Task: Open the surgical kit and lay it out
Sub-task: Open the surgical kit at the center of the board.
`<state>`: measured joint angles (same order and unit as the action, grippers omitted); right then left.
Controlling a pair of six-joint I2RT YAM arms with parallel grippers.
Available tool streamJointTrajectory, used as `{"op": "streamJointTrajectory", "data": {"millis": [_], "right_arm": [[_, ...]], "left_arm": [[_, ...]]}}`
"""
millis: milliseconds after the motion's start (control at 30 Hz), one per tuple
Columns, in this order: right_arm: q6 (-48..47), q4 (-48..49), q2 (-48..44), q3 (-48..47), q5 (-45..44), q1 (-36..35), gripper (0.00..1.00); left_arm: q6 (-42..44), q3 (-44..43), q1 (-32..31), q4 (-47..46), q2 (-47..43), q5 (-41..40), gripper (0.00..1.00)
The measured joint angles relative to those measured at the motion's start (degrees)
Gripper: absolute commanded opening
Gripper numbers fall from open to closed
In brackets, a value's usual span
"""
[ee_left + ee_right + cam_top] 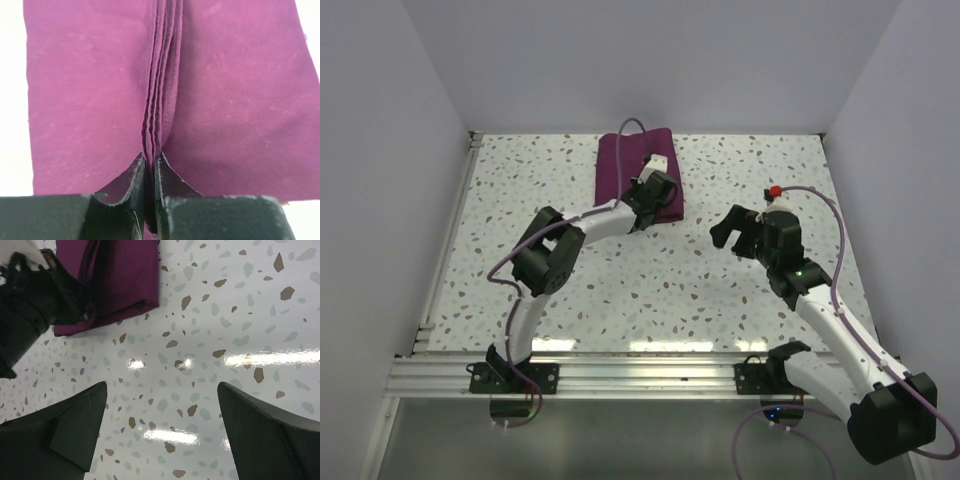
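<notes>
The surgical kit is a folded dark purple cloth wrap (pixel 620 168) lying at the back middle of the table. It fills the left wrist view (pixel 90 100) and shows at the upper left of the right wrist view (pixel 120 280). My left gripper (pixel 655 192) sits on the wrap's near right part and is shut on a pinched ridge of cloth folds (pixel 160 100). My right gripper (pixel 732 236) is open and empty above the bare table, to the right of the wrap. The steel tray and instruments are hidden.
The speckled white table (pixel 650 290) is walled on three sides by white panels. A metal rail (pixel 620 375) runs along the near edge. The left arm's wrist (pixel 30 305) shows dark in the right wrist view.
</notes>
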<state>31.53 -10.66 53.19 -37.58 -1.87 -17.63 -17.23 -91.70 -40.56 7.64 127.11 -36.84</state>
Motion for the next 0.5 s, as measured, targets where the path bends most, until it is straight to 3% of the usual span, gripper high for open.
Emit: {"op": "streamJointTrajectory", "data": {"millis": [200,333,433,500], "right_arm": [[0.0,0.0,2.1,0.0,-0.1,0.0,0.96],[0.0,-0.1,3.5,-0.1,-0.1,0.0,0.96],[0.0,-0.6,5.0,-1.0,-0.2,-0.2,0.95],[0.3,-0.8,6.9,-2.8,-0.2,-0.5,0.95]], "left_arm": [[-4.4,6.5,3.7,0.0,-11.5,1.9,0.02],[-8.1,14.9,10.7,-2.3,-21.9,4.2,0.06],[-10.1,20.1,15.8,-3.8,-26.4,5.2,0.16],[-11.2,22.9,18.3,-4.1,-27.5,5.1,0.31]]}}
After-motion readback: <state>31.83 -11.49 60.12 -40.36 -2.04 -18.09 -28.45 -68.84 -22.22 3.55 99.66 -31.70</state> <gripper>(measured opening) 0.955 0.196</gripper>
